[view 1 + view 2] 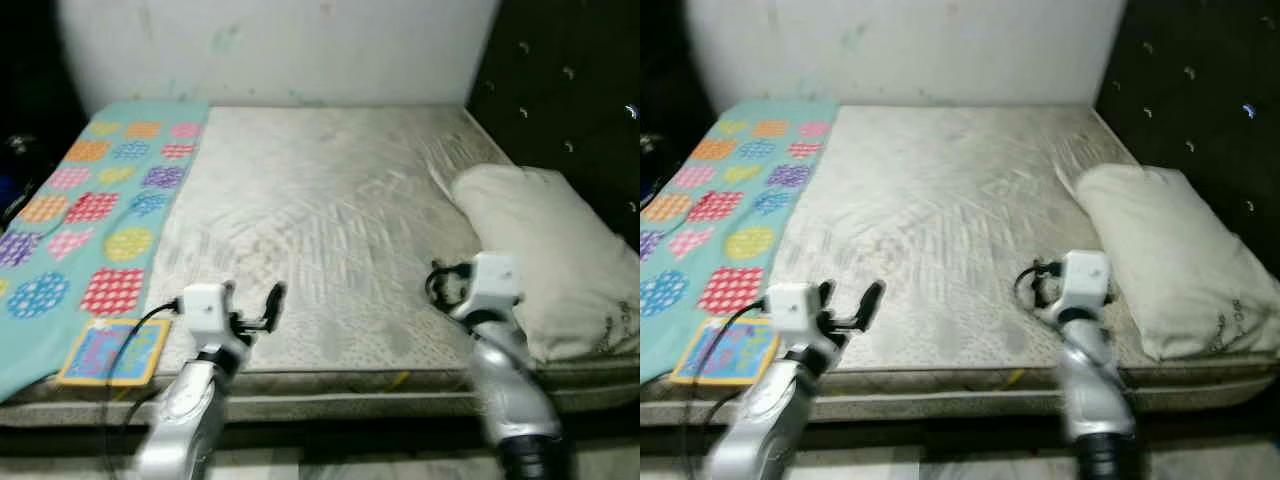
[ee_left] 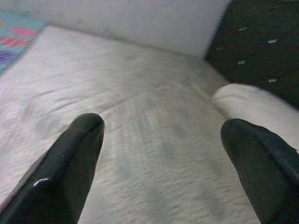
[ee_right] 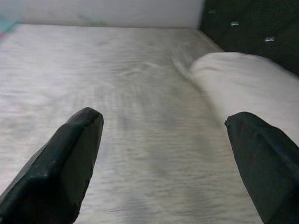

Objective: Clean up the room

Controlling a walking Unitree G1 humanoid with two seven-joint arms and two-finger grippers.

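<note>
A bare grey-white mattress (image 1: 320,210) lies before me. On its left side is a teal blanket (image 1: 90,210) with coloured dotted patches. A cream pillow (image 1: 550,250) rests at the right, near the headboard. My left gripper (image 1: 258,310) hovers open over the mattress's front edge, just right of the blanket's corner. My right gripper (image 1: 440,283) is open too, high over the mattress and close to the pillow's near left side. In the left wrist view the left gripper (image 2: 163,135) holds nothing. The right gripper (image 3: 163,126) is just as bare, with the pillow (image 3: 243,79) ahead of one finger.
A dark tufted headboard (image 1: 570,90) runs along the right side of the bed. A white wall (image 1: 280,45) closes the far end. Dark clutter (image 1: 20,160) sits beyond the blanket on the left. The mattress's front edge (image 1: 330,385) is right below my arms.
</note>
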